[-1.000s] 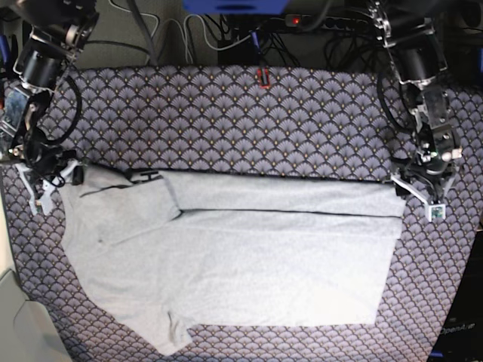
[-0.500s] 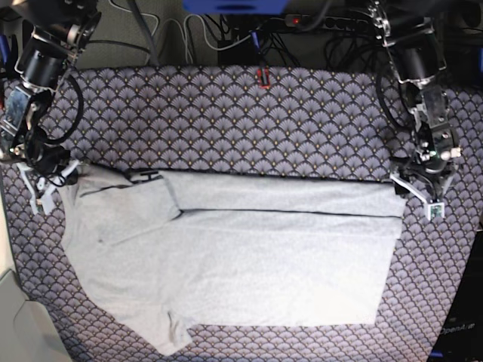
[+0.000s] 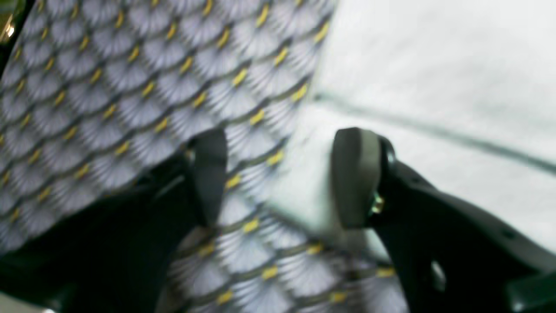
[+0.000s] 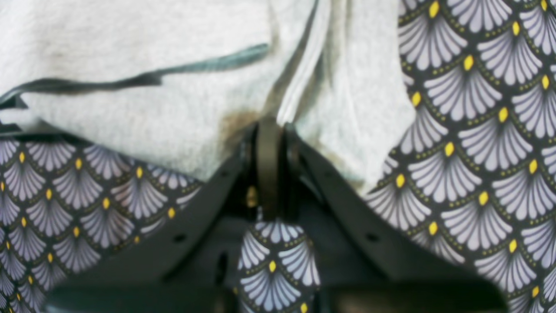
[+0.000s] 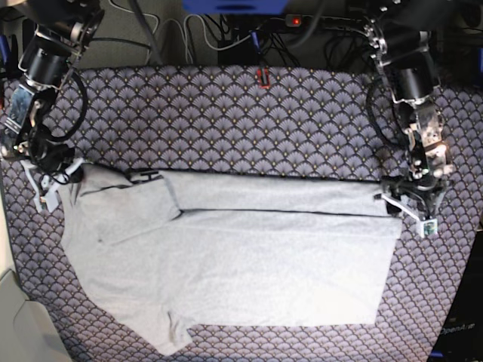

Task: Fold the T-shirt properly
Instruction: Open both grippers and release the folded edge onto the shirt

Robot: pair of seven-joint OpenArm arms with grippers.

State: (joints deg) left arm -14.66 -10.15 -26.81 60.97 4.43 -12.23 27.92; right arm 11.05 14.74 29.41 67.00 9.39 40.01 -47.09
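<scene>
Both of your arms reach down at the far corners of the T-shirt [image 5: 226, 256], which lies flat on the tablecloth [image 5: 249, 121]. Your right gripper [image 4: 269, 130] is pinched tight on a shirt edge; your left gripper [image 3: 278, 174] hangs spread wide, straddling the hem corner.

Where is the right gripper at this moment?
In the base view the right gripper is at the left edge, shut on the T-shirt at its top-left corner, over the tablecloth; the right wrist view shows the jaws pinching the fabric.
</scene>
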